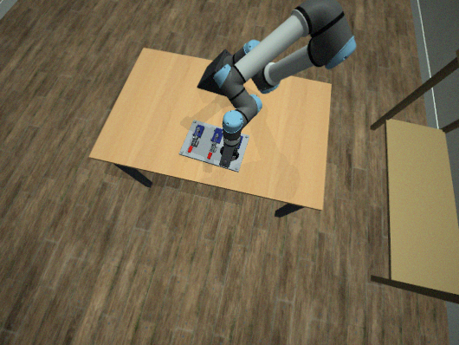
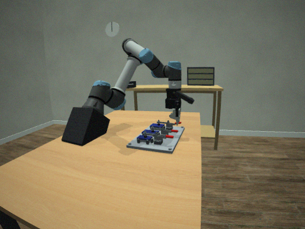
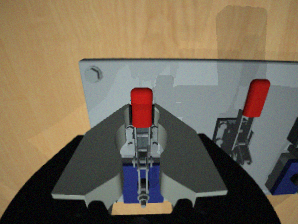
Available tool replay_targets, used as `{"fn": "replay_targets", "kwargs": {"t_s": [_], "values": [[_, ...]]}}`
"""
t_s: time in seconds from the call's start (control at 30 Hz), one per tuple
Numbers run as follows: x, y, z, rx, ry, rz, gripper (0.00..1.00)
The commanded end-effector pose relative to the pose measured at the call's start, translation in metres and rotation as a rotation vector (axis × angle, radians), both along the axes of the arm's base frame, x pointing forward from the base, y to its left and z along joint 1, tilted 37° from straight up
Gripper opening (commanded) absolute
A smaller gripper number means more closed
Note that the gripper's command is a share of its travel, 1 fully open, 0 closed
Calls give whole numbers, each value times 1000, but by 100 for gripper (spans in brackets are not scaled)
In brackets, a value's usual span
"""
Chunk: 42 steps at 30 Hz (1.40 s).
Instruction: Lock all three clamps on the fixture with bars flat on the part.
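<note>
Top: arm over the right end of the fixture, gripper hiding the third clamp. Exterior: gripper down at the far clamp, three red handles low. Wrist: fingers pinching that handle; none judged locked yet.

A big wooden table is standing on a brown plank floor. Far behind it, a smaller side table is standing by the gray wall. A dark box with three tan drawers is sitting on the right end of the side table. A small black thing is sitting on its left end. A round clock is hanging high on the wall.
</note>
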<state>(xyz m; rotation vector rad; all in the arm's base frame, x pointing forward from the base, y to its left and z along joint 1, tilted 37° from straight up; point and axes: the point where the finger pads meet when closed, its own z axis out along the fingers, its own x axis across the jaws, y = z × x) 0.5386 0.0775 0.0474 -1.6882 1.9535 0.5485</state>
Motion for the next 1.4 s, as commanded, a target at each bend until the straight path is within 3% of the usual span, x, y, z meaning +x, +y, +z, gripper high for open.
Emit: {"fn": "replay_targets", "kwargs": {"t_s": [0.0,1.37], "values": [[0,0,0,0,-1,0,0],[4,3,-5,-1,-2,-1,0]]}}
